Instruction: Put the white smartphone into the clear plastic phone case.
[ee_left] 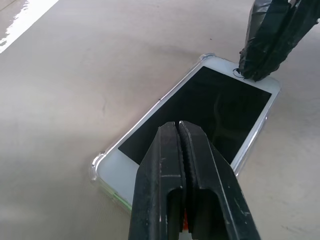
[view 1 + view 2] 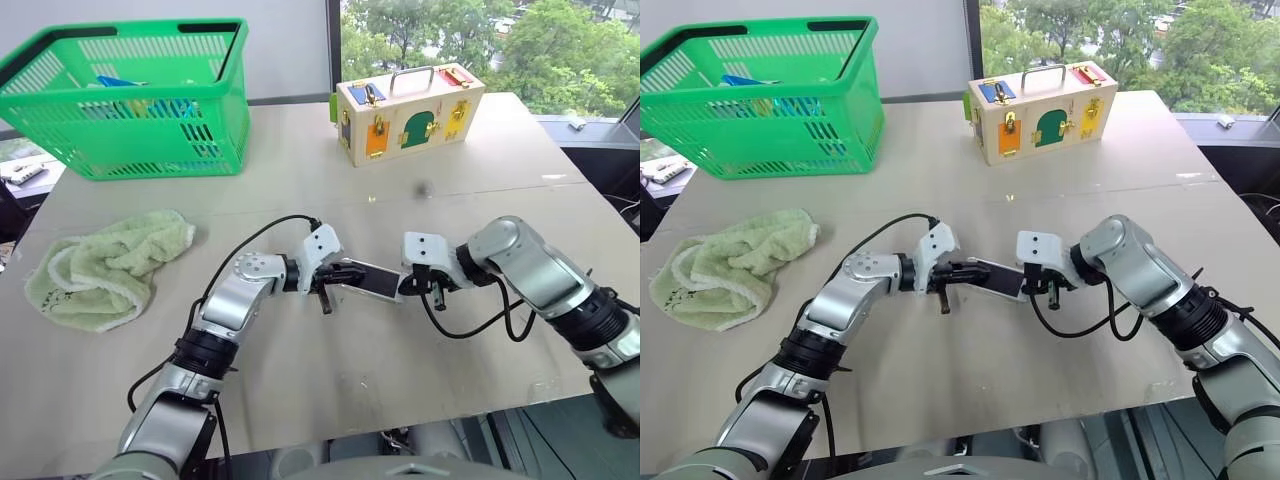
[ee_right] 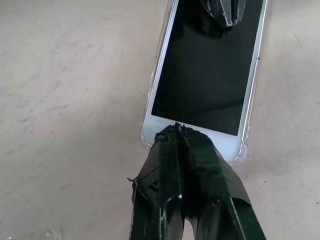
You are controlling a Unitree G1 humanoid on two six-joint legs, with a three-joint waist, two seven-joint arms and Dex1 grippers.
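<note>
Left wrist view shows the white smartphone lying screen-up on the beige table, seated inside the clear plastic phone case, whose glinting rim runs around the phone's edges and rounded corners. The left gripper is clenched, its two black fingers pressed together with nothing between them, and its tips sit over the near end of the dark screen. At the phone's far end the right gripper, also clenched and empty, has its taped tips down on the white bezel.

From the right wrist view the right gripper's tips meet the bezel just below the screen, with the left gripper's tips over the opposite end. Whether every corner of the phone has snapped fully into the case is hard to judge.

Seen from the head, the phone lies between the two grippers near the table's middle. A green towel lies crumpled well to the left, a green basket stands at the far left corner, and a wooden latch box stands at the far side.
</note>
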